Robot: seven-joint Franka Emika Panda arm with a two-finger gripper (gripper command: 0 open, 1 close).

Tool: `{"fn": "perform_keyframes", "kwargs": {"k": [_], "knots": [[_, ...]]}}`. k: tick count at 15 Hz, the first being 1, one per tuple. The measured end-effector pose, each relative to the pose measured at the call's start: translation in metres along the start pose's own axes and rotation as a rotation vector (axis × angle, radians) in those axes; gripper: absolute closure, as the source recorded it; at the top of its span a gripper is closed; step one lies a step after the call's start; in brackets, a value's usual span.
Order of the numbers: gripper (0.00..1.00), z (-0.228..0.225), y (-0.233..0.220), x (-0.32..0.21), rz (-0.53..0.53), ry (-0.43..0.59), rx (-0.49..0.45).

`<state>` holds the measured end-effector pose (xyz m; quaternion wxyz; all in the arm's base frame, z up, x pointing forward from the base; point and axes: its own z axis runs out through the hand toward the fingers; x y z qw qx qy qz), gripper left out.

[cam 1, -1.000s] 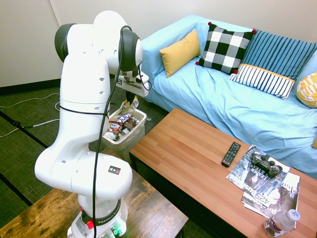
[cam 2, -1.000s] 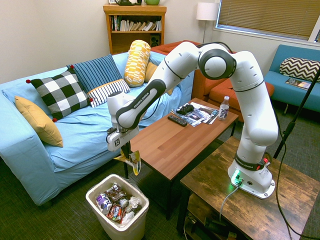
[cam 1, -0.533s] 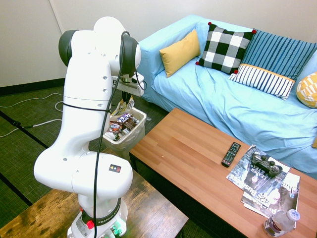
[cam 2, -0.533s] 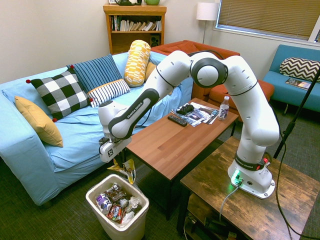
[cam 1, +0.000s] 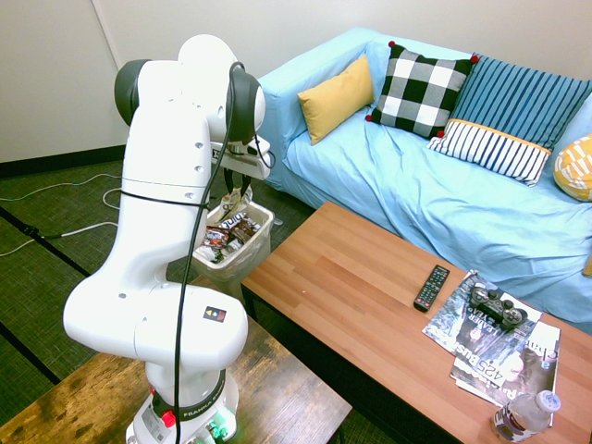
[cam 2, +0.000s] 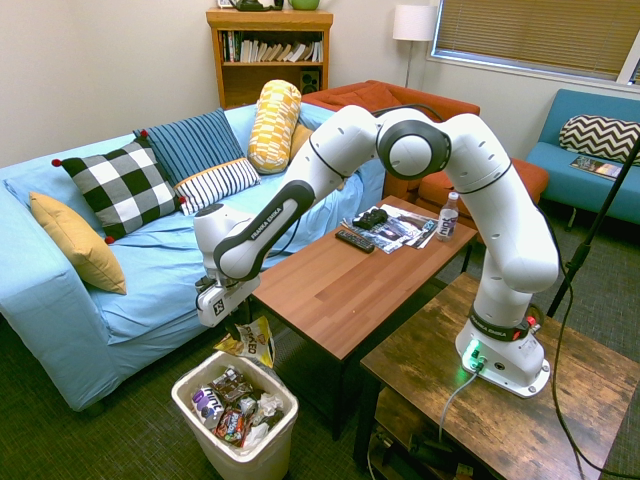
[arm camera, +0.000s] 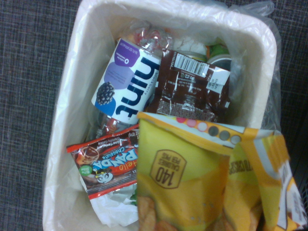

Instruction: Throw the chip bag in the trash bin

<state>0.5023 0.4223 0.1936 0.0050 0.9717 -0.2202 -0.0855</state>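
Observation:
The chip bag (cam 2: 252, 342), yellow and crumpled, hangs tilted just under my gripper (cam 2: 237, 324), directly above the trash bin (cam 2: 192, 402). The gripper is opening to let the bag go. In the first exterior view the arm hides most of the gripper (cam 1: 238, 181); the chip bag (cam 1: 234, 198) shows as a yellow scrap over the white trash bin (cam 1: 265, 222). The wrist view looks straight down into the lined trash bin (arm camera: 61, 120), with the chip bag (arm camera: 192, 187) large and close in front of it.
The bin holds a bottle with a purple label (arm camera: 126, 84) and dark candy wrappers (arm camera: 192, 89). A wooden coffee table (cam 2: 340, 290) stands right beside the bin, with a remote (cam 1: 431, 287), magazines (cam 1: 490, 347) and a water bottle (cam 1: 523, 416). A blue sofa (cam 2: 60, 310) lies behind.
The gripper has moved a little lower over the bin and begun to open, letting go of the chip bag. The bag now lies flatter and more tilted under it.

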Motion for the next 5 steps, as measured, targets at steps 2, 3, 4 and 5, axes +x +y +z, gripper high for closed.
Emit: {"fn": "perform_keyframes", "kwargs": {"k": [2, 3, 4, 5], "knots": [[0.0, -0.006, -0.004, 0.001, -0.002, 0.001, 0.003], [0.0, -0.01, -0.007, 0.0, -0.004, 0.002, 0.007], [0.0, -0.013, -0.009, 0.0, -0.006, 0.003, 0.011], [0.0, -0.015, -0.01, 0.001, -0.005, 0.004, 0.014]]}}
